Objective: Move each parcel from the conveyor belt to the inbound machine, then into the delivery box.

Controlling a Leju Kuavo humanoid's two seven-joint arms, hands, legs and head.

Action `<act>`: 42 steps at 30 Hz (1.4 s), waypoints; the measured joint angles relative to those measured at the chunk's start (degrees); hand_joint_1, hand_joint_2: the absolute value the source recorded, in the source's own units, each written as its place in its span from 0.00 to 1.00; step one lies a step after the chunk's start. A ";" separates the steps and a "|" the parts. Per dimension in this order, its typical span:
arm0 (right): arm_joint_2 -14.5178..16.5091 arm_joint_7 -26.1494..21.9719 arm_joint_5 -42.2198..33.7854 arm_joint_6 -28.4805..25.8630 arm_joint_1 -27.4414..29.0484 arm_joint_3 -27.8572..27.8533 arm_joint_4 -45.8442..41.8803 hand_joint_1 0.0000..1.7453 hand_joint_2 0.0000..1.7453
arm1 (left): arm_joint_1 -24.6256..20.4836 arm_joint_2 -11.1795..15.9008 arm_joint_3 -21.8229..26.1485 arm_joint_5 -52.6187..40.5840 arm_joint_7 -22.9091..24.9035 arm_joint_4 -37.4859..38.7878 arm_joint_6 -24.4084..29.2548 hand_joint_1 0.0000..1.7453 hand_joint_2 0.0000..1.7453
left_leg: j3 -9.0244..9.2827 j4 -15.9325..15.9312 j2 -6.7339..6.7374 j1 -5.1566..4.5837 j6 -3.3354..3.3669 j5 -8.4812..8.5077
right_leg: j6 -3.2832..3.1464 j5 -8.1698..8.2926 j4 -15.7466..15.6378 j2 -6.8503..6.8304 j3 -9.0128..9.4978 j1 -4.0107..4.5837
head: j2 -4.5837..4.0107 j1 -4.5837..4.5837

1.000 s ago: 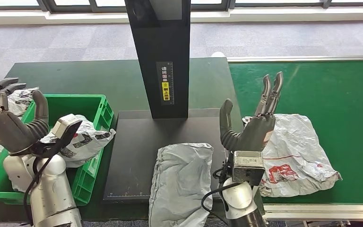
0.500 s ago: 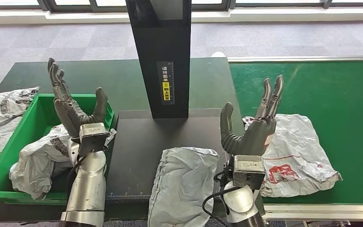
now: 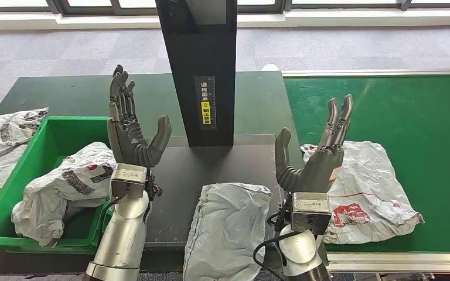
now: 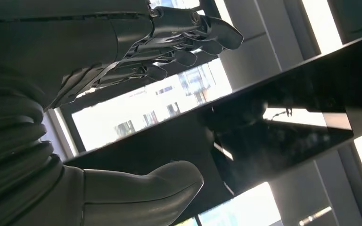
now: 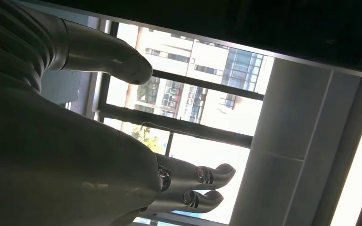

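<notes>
A grey parcel (image 3: 227, 225) lies on the black platform (image 3: 170, 175) of the inbound machine, hanging over its front edge. A white parcel with red print (image 3: 366, 187) rests on the green conveyor belt (image 3: 410, 117). Another white parcel (image 3: 64, 187) lies in the green delivery box (image 3: 53, 132). My left hand (image 3: 132, 137) is raised over the platform's left edge, fingers apart, holding nothing. My right hand (image 3: 316, 161) is raised between the grey parcel and the belt parcel, also empty. The wrist views show the left hand (image 4: 122, 52) and right hand (image 5: 89, 155) with fingers spread against windows.
The machine's black post (image 3: 199, 70) stands at the back of the platform. A further white parcel (image 3: 0, 146) lies on the table left of the box. A dark green table (image 3: 82, 93) lies under the box and machine.
My left arm has swung right, from over the delivery box to the platform's left edge, fingers extended. The right hand has stayed in place.
</notes>
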 joint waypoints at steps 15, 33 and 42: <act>-0.67 0.01 0.21 -0.21 1.01 -0.16 -0.04 0.00 1.00 | 1.23 0.59 -4.10 -7.53 1.14 1.49 -3.87 0.00 1.00 | 0.00 0.00 0.01 0.00 0.00 0.00 | 0.00 0.00 0.00 0.01 -0.01 0.00 | 0.00 0.00; -0.95 -0.03 0.71 -0.29 1.95 -2.01 -0.58 0.00 1.00 | 5.37 1.87 -5.99 -18.47 3.38 4.88 -3.77 0.00 1.00 | -0.01 0.00 0.01 0.00 0.00 -0.01 | 0.00 0.00 0.00 0.01 -0.03 0.00 | 0.00 0.00; -0.98 -0.02 0.20 0.15 1.84 -2.20 -0.58 0.00 1.00 | 6.47 2.20 -7.23 -23.95 5.16 5.26 -3.77 0.00 1.00 | 0.00 0.00 0.01 0.00 0.00 0.00 | 0.00 0.00 0.00 0.01 -0.01 0.00 | 0.00 0.00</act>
